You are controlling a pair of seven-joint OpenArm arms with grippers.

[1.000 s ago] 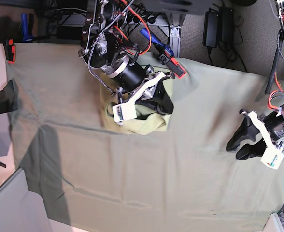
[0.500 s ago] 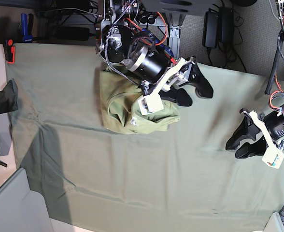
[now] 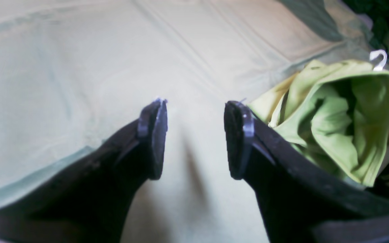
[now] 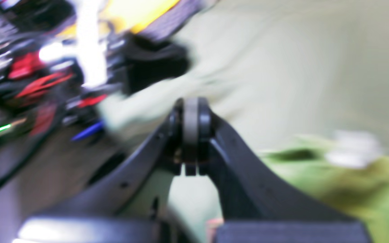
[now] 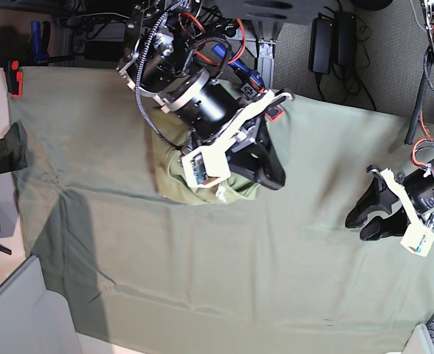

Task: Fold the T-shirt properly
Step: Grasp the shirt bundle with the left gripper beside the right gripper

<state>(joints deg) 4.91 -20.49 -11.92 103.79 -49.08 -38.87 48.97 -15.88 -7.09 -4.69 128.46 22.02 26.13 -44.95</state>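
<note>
The pale yellow-green T-shirt (image 5: pixel 176 175) lies crumpled in a heap on the table cloth (image 5: pixel 202 280), mostly hidden under the right arm. My right gripper (image 5: pixel 276 179) hangs high over the heap's right edge. In the blurred right wrist view that gripper (image 4: pixel 191 135) is shut, pads together with nothing between them, and the T-shirt (image 4: pixel 336 189) lies below it to the right. My left gripper (image 5: pixel 359 227) rests far to the right, apart from the shirt. In the left wrist view the left gripper (image 3: pixel 194 138) is open and empty, the T-shirt (image 3: pixel 343 118) bunched beyond its right finger.
A dark garment (image 5: pixel 3 151) hangs at the table's left edge, with a red clamp (image 5: pixel 14 77) at the back left corner. Power adapters (image 5: pixel 324 40) and cables lie behind the table. A grey bin (image 5: pixel 18 317) stands at front left.
The right gripper, pointing right half a second ago, has swung back over the T-shirt. The shirt is bunched tighter under it. The left arm has not moved.
</note>
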